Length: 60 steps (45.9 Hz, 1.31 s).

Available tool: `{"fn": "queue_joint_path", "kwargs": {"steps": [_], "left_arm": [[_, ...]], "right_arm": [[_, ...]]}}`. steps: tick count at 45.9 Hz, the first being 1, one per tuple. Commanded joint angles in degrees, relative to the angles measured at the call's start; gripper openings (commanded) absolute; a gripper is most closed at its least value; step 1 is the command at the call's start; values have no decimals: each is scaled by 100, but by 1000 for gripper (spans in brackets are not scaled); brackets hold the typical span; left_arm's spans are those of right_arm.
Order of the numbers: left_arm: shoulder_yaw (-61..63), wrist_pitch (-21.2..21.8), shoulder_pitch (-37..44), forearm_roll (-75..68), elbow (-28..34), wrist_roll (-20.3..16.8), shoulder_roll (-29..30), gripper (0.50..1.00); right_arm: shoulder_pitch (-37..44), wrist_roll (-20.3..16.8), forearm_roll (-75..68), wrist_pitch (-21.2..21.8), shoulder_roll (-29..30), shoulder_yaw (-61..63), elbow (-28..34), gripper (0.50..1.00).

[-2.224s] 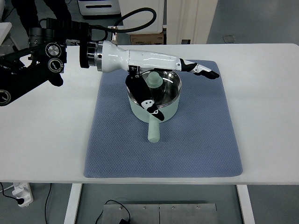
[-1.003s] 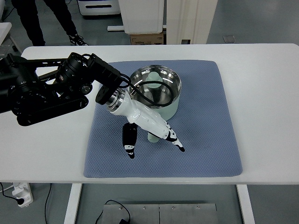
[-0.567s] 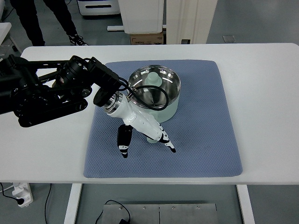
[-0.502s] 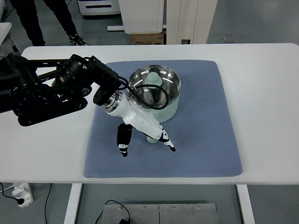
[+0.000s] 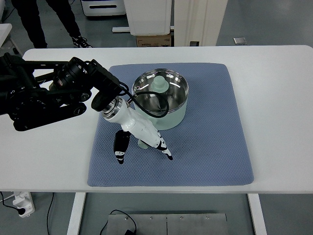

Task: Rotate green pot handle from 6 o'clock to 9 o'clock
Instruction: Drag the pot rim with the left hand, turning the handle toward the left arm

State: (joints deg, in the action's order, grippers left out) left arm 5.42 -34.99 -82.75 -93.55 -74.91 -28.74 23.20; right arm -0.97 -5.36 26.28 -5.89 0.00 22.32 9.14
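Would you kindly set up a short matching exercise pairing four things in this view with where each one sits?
Things:
1. green pot
2. pot handle
3. left hand
4. blue mat

Places:
A. flat on the white table, beneath the pot
B. on the upper middle of the mat
C. over the handle, fingers pointing to the mat's near edge
D. sticking out from the pot's lower left, mostly hidden by the hand

Pairs: 1-B, 2-D, 3-C, 4-A
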Motion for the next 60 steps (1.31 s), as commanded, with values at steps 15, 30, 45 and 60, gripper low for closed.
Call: {"fn": "queue_joint_path", "kwargs": {"steps": [15, 30, 45, 60], "left_arm": [[12, -1, -145, -304, 29, -61, 149, 1000], [161, -1, -119, -533, 29, -61, 307, 1000], [390, -1, -163, -1174, 12, -61, 439, 1000], [416, -1, -268, -1500, 29, -61, 457, 1000]], "right_arm": [[0, 0, 0, 0, 0, 0, 0, 1000], [0, 0, 0, 0, 0, 0, 0, 1000], [0, 0, 0, 0, 0, 0, 0, 1000], [0, 0, 0, 0, 0, 0, 0, 1000]]}}
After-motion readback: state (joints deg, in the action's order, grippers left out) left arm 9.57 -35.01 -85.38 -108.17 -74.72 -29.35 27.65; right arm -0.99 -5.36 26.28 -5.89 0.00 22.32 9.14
